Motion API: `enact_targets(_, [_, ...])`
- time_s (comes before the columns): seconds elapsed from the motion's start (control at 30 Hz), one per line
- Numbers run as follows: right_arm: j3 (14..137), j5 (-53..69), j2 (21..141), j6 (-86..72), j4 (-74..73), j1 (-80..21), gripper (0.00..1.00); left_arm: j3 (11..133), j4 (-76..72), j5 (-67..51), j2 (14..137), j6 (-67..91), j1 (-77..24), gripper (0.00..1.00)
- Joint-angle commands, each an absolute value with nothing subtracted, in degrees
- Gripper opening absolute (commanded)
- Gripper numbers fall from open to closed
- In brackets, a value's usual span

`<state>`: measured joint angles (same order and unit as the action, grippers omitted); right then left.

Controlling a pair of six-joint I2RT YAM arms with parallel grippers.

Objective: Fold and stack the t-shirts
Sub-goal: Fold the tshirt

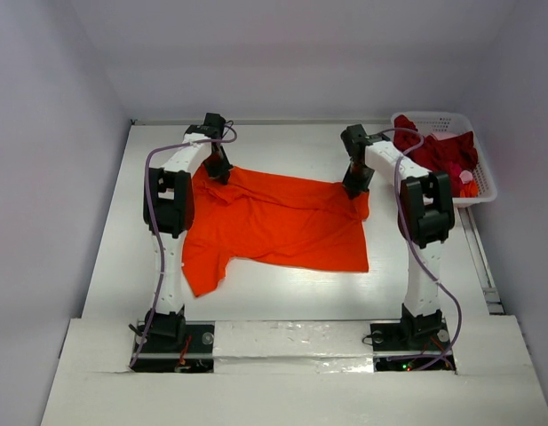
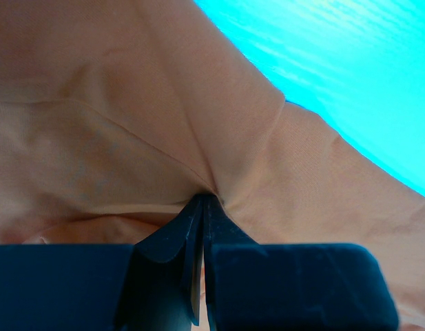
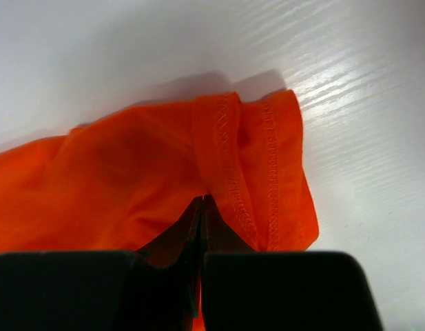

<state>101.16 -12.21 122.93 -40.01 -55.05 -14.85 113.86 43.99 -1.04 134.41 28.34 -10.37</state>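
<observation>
**Both my grippers pinched shut on the orange shirt's far corners**

My left gripper (image 1: 219, 169) is closed on the far-left corner of the orange t-shirt (image 1: 282, 222). In my left wrist view the two black fingers meet with no gap, and the cloth gathers into creases that run straight into the pinch. My right gripper (image 1: 355, 188) is closed on the far-right corner. In the right wrist view, the fingers (image 3: 188, 231) are pressed together on a doubled-over stitched hem (image 3: 229, 158).

The shirt lies on the white table (image 1: 282, 297) between my two arms, mostly flat with soft wrinkles. Its long axis runs left to right across the table, with the right end a little nearer my bases than the left. The stitched hem is at the right end, so the shirt's bottom points toward my right arm. At the left end a sleeve (image 1: 202, 266) trails toward the near edge of the table, so the shoulder end points toward my left arm. I cannot make out the neck opening from above. The far edge stretches between my two pinches, dipping slightly in the middle.

The dark red t-shirt (image 1: 438, 151) sits crumpled in the white basket (image 1: 433, 116) at the far-right corner of the table, just beyond my right arm and well apart from the orange one.
</observation>
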Motion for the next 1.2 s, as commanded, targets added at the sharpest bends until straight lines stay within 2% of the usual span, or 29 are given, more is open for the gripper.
enact_targets(0.0, [99.2, -15.1, 123.0, -41.0, -55.5, -15.6, 0.00, 113.6, 44.2, 0.3, 137.5, 27.9, -10.0, 0.00])
enact_targets(0.23, [100.9, -14.9, 120.9, -40.5, -56.2, -17.8, 0.00, 113.7, 44.1, 0.4, 137.5, 27.8, -10.0, 0.00])
enact_targets(0.53, [110.2, -16.2, 120.8, -38.5, -59.7, -24.9, 0.00, 113.9, 44.2, -1.3, 137.5, 27.8, -10.0, 0.00])
enact_targets(1.17, [101.9, -13.4, 125.9, -40.3, -56.4, -25.7, 0.00, 112.6, 44.2, -1.1, 136.3, 27.7, -10.0, 0.00])
